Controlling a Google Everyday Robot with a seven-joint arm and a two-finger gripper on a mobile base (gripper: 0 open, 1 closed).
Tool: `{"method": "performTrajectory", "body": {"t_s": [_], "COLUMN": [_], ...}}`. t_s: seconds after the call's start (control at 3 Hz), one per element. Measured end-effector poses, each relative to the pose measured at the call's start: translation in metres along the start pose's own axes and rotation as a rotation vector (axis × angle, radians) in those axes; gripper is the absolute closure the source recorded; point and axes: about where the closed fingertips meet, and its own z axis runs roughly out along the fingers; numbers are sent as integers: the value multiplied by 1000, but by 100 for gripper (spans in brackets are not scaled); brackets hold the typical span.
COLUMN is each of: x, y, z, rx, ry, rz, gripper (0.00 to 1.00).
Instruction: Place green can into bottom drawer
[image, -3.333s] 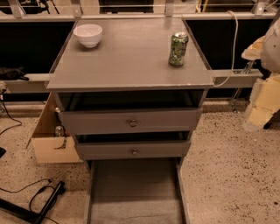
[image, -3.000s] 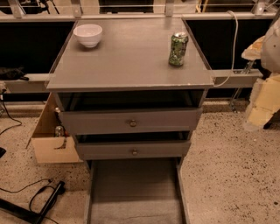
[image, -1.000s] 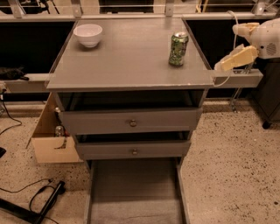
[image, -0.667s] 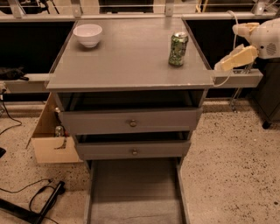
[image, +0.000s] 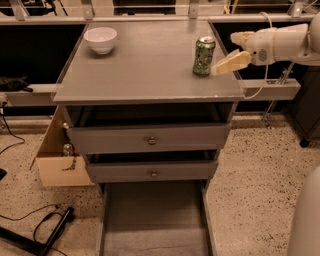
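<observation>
The green can (image: 204, 56) carries a mottled green-and-white print, but I cannot read any brand or lettering on it from here; its silver top faces up. It stands upright on the flat grey cabinet top (image: 150, 75), near the right edge as I see it, well apart from the white bowl (image: 100, 39) at the far left corner. Below the top, two upper drawers (image: 150, 139) with small round knobs (image: 151, 141) sit partly pulled out, and the bottom drawer (image: 155, 220) is drawn fully out, its plain grey floor open to view. The floor (image: 255, 170) is speckled stone; an open cardboard box (image: 56, 162) sits beside the cabinet on the left, and dark cables (image: 42, 227) trail across the floor in front of it. My arm (image: 282, 42) reaches in from the right at the height of the cabinet top, and the gripper (image: 223, 53) sits just to the right of the can. Its two tan fingers (image: 232, 62) are spread apart, one high and one low. The can stands just beside the tip of the lower finger, outside the gap; I cannot tell whether they touch.
</observation>
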Motion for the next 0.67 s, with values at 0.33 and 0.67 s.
{"method": "performTrajectory", "body": {"t_s": [0.33,0.67], "x": [1,2], "y": [-12,-21], "z": [37,60], "rx": [-18,-25], "ry": [-55,-130], "rz": [23,37], "gripper": [0,0]}}
